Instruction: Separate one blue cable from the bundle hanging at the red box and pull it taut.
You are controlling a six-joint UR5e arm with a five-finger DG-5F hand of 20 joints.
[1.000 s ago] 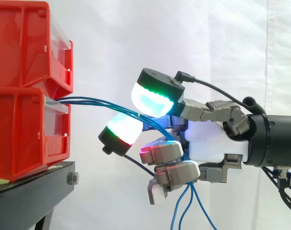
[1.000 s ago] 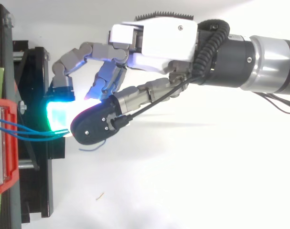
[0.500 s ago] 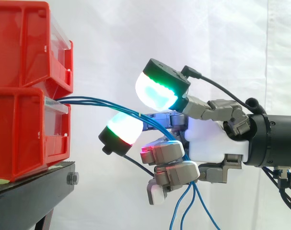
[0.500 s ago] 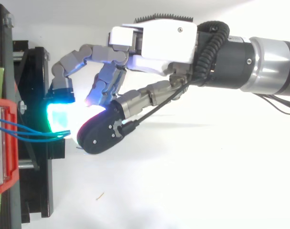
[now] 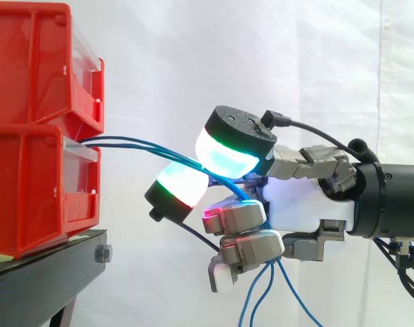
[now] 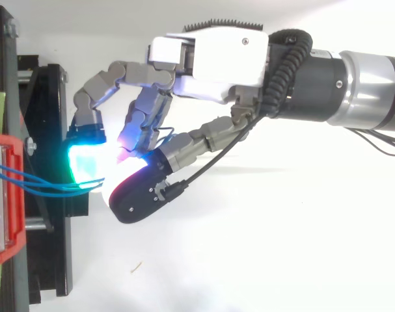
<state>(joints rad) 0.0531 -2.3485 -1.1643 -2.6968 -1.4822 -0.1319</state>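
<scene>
Your hand [image 5: 299, 204] sits just off the front of the red box [image 5: 29, 184], fingers curled round the blue cables [image 5: 142, 144], with its glowing pads [image 5: 227, 157] closed above and below them; you cannot tell whether one strand is singled out. The cables leave the box front, run roughly level into the palm, then hang loose beneath it. To tauten one, I judge you must draw the hand straight away from the box along that line.
</scene>
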